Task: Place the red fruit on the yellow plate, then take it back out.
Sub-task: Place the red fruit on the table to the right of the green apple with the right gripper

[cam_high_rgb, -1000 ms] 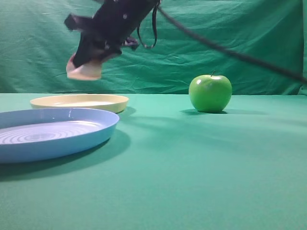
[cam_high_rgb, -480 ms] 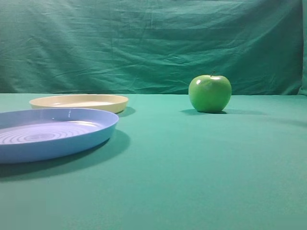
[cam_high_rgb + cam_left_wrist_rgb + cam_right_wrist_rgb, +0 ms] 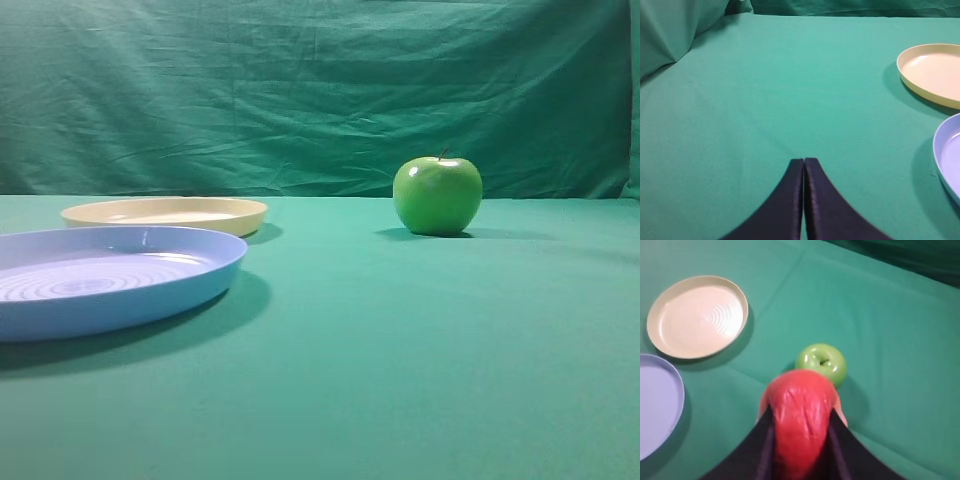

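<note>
The right gripper [image 3: 800,440] is seen closed around the red fruit [image 3: 801,415], which is pinched between the two dark fingers [image 3: 756,445] and carried high above the green cloth-covered table [image 3: 900,340]. The fruit is thus held in the air, over neither plate, presumably so that it can be lowered from above without the rims being knocked. In the right wrist view the green apple [image 3: 821,362] lies just beyond the fruit on the cloth, and the yellow plate [image 3: 697,316] is seen further off to the upper left, empty, with faint concentric rings in its floor. A light-blue plate [image 3: 655,405] is cut off at the left edge, nearer than the yellow one.

The left gripper [image 3: 804,170] is held low over bare cloth with its jaws pressed together and nothing between them; it appears to be parked clear of the working area.

In the exterior high view neither arm is visible. The blue plate is nearest, the yellow plate behind it, and the apple well apart to the right.

No brand, label or writing can be made out anywhere, though the fruit's surface is blurred at this range.
</note>
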Controlling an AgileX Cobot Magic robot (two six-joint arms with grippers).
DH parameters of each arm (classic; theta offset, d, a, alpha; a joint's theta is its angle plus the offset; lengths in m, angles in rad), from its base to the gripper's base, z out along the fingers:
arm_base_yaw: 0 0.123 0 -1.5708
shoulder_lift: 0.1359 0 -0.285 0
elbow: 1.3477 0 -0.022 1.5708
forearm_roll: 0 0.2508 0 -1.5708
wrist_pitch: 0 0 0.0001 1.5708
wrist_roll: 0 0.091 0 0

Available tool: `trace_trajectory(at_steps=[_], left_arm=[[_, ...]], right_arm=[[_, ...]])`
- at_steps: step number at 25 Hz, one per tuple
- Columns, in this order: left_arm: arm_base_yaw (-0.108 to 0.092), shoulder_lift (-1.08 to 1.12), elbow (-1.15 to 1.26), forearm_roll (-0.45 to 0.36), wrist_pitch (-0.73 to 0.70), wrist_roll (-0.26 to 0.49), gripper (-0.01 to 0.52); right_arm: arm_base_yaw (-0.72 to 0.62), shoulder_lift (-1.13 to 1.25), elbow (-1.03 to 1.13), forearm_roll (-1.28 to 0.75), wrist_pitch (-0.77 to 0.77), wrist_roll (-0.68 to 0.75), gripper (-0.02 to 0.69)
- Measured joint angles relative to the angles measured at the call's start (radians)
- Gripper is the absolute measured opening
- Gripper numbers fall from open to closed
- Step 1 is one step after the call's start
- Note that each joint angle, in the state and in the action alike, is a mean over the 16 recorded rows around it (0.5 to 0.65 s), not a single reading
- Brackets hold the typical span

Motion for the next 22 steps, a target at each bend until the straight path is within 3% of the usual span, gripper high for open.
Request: trace_trajectory(at_steps=[10,18,22], left_arm=[[0.0,0.0,0.0,0.0,0.0,0.0,0.0],[0.0,0.0,0.0,0.0,0.0,0.0,0.0],[0.0,0.0,0.0,0.0,0.0,0.0,0.0]], right_arm=[[-0.004,-0.112,0.502,-0.018,-0.3,0.034,0.167],[-0.004,-0.002,0.648,-0.014,-0.459,0.057,0.17],[-0.004,0.062,0.666,-0.008,-0.511,0.061,0.217]])
